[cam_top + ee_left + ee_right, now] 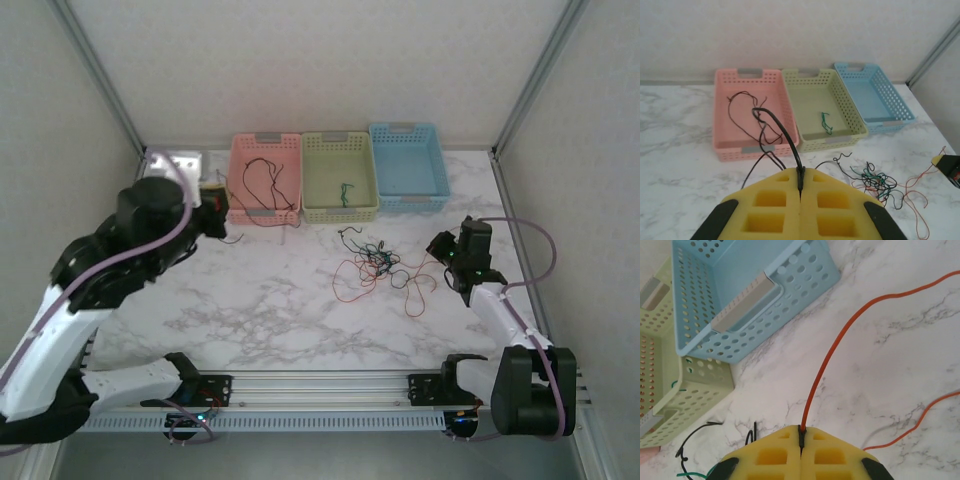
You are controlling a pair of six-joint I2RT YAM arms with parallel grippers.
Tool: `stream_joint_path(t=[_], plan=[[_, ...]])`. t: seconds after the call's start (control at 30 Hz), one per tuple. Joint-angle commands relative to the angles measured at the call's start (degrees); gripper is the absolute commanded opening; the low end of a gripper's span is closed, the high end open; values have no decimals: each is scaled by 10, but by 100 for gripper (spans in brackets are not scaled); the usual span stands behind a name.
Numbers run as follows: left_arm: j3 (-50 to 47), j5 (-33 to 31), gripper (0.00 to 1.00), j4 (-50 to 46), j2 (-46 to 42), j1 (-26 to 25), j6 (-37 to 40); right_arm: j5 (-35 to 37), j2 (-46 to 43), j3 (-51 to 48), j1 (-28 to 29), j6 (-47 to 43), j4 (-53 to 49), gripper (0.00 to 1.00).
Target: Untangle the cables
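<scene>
Sorting partly done, with a cable pinched in each of my grippers and a knot left on the table.

My left gripper is closed tight on a black cable that arches up from my pads over the front edge of the pink basket, where other black cables already lie. One green cable sits in the green basket, and I see nothing in the blue basket. My right gripper is clamped on an orange cable that trails across the marble table towards the tangle. That tangle of black, green and orange strands lies between my arms, in front of the green basket. I judge I am perhaps a third through, with most strands yet to be pulled free.
</scene>
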Motion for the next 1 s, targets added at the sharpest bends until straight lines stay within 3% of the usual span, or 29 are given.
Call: stream_joint_path(t=[0.0,0.1,0.4,0.7,0.97], plan=[[55,80,0,49,57,44,27,-12,-16,-10,-1,-10,0,0],[102,164,0,61,133,113,12,-15,-22,-11,-1,-12,-3,0],[252,216,0,53,335,195,19,-28,-30,-14,-1,-18,-13,0],[323,246,0,54,471,244,21,-35,-37,-16,-1,-24,-22,0],[328,230,0,47,552,264,23,-35,-38,-15,-1,-27,-27,0]])
